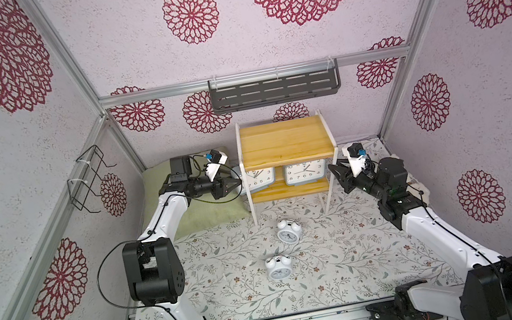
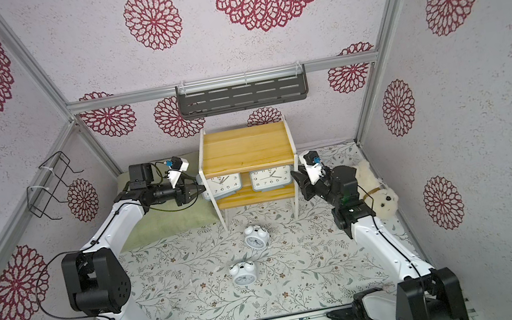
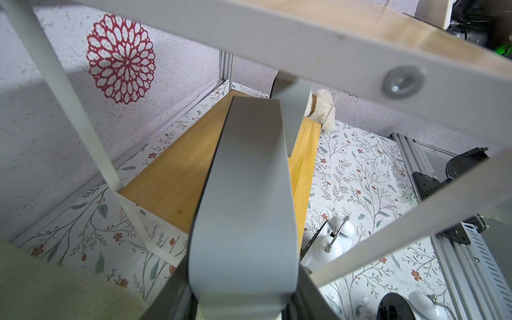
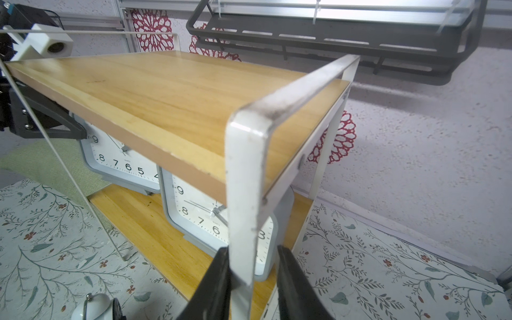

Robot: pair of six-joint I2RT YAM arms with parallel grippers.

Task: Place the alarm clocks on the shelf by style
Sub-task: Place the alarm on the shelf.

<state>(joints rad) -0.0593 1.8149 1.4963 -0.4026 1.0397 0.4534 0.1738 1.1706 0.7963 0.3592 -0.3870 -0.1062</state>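
The shelf stands at the back on the floral cloth. Two rectangular grey alarm clocks are on its lower board. The left one is tilted and sticks out past the shelf's left frame, and my left gripper is shut on its side. The right one stands upright. My right gripper is partly shut astride the shelf's front right leg; one finger touches it and the other stands clear. Two round twin-bell clocks lie on the cloth in front.
A green pillow lies under my left arm. A white plush toy sits behind my right arm. A dark slotted rack hangs on the back wall above the shelf, and a black wire basket hangs on the left wall.
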